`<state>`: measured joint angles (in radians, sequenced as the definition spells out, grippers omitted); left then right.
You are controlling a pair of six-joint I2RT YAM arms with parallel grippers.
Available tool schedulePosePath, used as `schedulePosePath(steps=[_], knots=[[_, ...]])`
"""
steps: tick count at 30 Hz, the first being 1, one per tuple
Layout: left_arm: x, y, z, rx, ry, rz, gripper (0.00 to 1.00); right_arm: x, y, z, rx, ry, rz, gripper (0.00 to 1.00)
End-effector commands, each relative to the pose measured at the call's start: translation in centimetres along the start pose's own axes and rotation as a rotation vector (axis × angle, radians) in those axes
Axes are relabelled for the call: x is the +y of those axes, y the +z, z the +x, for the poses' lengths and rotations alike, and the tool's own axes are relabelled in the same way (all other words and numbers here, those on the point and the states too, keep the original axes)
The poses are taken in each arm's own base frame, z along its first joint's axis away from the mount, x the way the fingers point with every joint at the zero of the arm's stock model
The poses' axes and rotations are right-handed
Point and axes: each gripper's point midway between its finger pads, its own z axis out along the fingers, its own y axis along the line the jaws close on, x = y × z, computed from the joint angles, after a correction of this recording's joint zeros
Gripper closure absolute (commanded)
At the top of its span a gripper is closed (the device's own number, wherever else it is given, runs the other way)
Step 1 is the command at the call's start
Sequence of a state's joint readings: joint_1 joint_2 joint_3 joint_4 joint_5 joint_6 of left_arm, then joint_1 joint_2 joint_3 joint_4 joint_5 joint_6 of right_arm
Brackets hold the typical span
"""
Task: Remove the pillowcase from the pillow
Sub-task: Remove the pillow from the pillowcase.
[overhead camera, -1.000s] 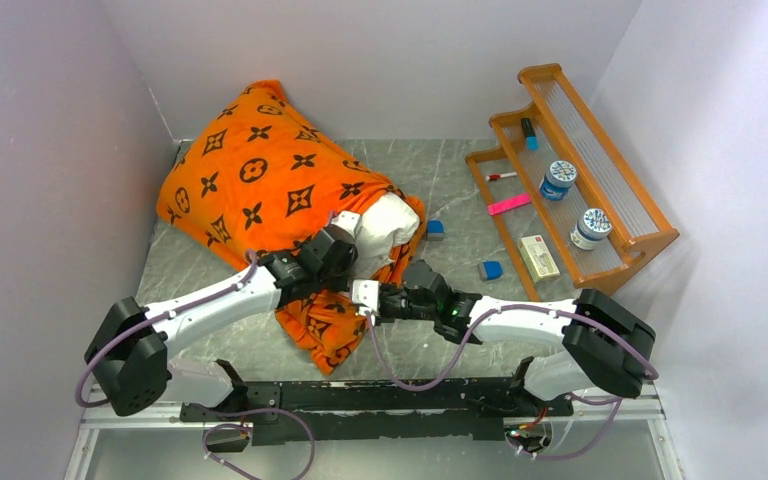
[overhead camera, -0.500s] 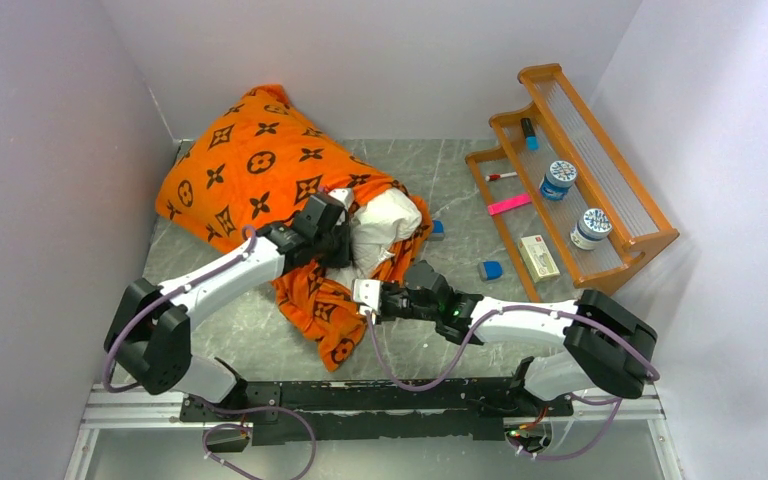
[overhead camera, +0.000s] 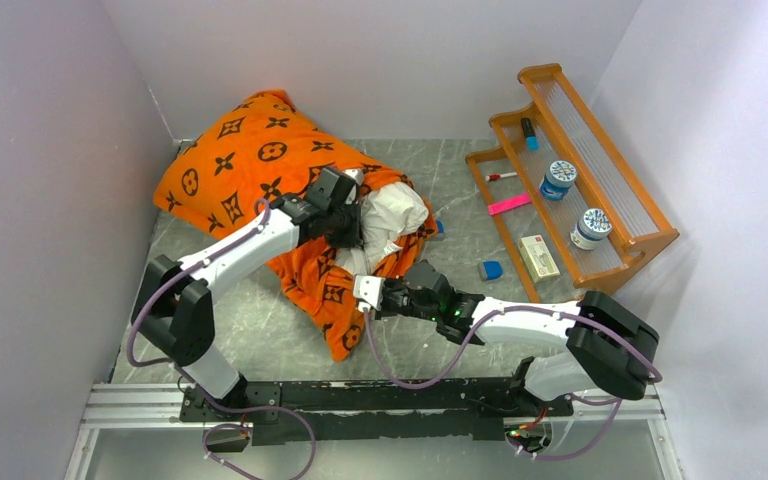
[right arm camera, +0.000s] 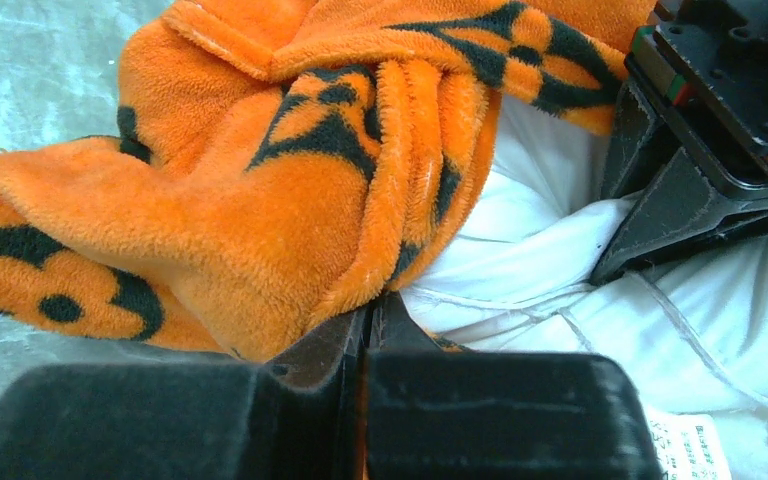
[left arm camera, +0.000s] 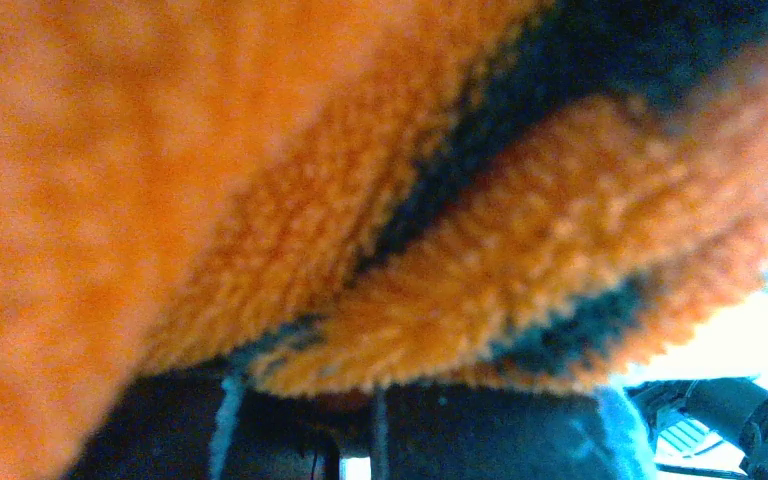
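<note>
1. Large bright orange fleece pillowcase [overhead camera: 245, 165] with dark brown flower, star and circle motifs: heaped at the back left of the grey marbled table [overhead camera: 230, 320], with a loose flap hanging down toward the near edge.
2. Plump plain white stuffed pillow [overhead camera: 395, 210]: one end bared at the right side of the orange cover, the rest inside it.
3. Left gripper [overhead camera: 350, 225]: at the mouth of the cover, against the bared white end. Left wrist view filled with blurred orange pile over dark fingers [left arm camera: 460, 440]; apart or together, impossible to tell.
4. Right gripper [overhead camera: 362, 296]: low on the loose orange flap, near the middle of the table. Black fingers pressed together in the right wrist view, a fold of the orange fabric pinched between them, white pillow just behind.
5. Orange-brown wooden stepped rack [overhead camera: 545, 75]: at the back right, well apart from the pillow.
6. Small blue block [overhead camera: 491, 269]: on the table between pillow and rack.
</note>
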<state>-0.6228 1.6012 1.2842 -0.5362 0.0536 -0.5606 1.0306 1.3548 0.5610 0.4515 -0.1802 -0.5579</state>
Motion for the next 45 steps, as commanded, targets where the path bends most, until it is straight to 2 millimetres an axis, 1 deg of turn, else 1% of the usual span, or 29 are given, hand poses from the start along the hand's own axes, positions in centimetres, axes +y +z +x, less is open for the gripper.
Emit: schedulePosePath(steps=[1,5,6,7,8,10,11,13,14,16,20,22,23,25,27,28,30,33,35,40,42,45], knots=[[-6.6,-9.8,-24.4,-0.868,-0.060,0.267,0.95,12.9,-2.1,0.8,0.009,0.129,-0.490,1.00],[-5.8,-11.2,-27.4,-0.928,-0.069,0.255,0.95,12.9,-2.5,1.2,0.015,0.143,-0.471,1.00],[-5.9,-12.0,-28.3,-0.951,-0.064,0.257,0.95,12.9,-2.6,1.3,0.016,0.147,-0.463,1.00],[-5.8,-12.4,-28.9,-0.962,-0.061,0.251,0.95,12.9,-2.6,1.4,0.016,0.151,-0.458,1.00],[-5.7,-12.4,-29.1,-0.962,-0.054,0.245,0.95,12.7,-2.6,1.4,0.014,0.152,-0.445,1.00],[-6.0,-12.4,-28.7,-0.939,-0.031,0.257,0.95,12.3,-2.6,1.4,0.010,0.149,-0.413,1.00],[-6.4,-12.0,-27.9,-0.913,-0.013,0.283,0.95,11.9,-2.5,1.3,0.004,0.143,-0.394,1.00],[-6.7,-11.1,-25.6,-0.841,0.005,0.324,0.95,10.9,-2.1,0.8,-0.021,0.126,-0.342,1.00],[-6.6,-10.4,-24.1,-0.803,0.009,0.334,0.95,10.4,-1.9,0.7,-0.024,0.119,-0.319,1.00],[-6.3,-9.7,-20.7,-0.748,0.011,0.347,0.95,9.5,-1.6,0.0,-0.058,0.104,-0.278,1.00],[-5.6,-8.5,-13.5,-0.644,0.056,0.293,0.95,8.4,-1.1,-1.0,-0.108,0.089,-0.222,1.00],[-5.9,-7.9,-9.8,-0.575,0.102,0.276,0.86,8.1,-0.9,-1.4,-0.130,0.083,-0.205,1.00],[-5.5,-7.3,-7.8,-0.540,0.117,0.242,0.82,8.0,-0.9,-1.6,-0.141,0.081,-0.202,1.00],[-5.1,-7.0,-4.7,-0.480,0.153,0.205,0.72,7.9,-0.7,-1.8,-0.153,0.080,-0.200,1.00],[-4.6,-7.2,-2.3,-0.439,0.180,0.170,0.60,8.0,-0.6,-1.9,-0.162,0.083,-0.202,1.00],[-4.3,-7.4,-1.4,-0.422,0.190,0.152,0.56,8.0,-0.6,-2.0,-0.168,0.086,-0.203,1.00],[-3.7,-8.1,0.0,-0.405,0.200,0.122,0.49,8.1,-0.6,-2.1,-0.179,0.092,-0.202,1.00],[-3.5,-9.6,1.4,-0.389,0.202,0.117,0.40,8.3,-0.7,-2.2,-0.192,0.100,-0.208,1.00],[-3.4,-9.9,2.4,-0.361,0.206,0.106,0.35,8.4,-0.6,-2.2,-0.195,0.101,-0.212,1.00],[-2.2,-9.2,5.3,-0.249,0.206,0.025,0.28,8.7,-0.5,-2.2,-0.197,0.109,-0.229,1.00],[-2.0,-9.5,6.3,-0.228,0.206,-0.003,0.26,8.9,-0.6,-2.1,-0.199,0.113,-0.233,1.00],[-1.7,-10.6,6.9,-0.231,0.194,-0.038,0.24,9.0,-0.6,-2.0,-0.201,0.115,-0.233,1.00]])
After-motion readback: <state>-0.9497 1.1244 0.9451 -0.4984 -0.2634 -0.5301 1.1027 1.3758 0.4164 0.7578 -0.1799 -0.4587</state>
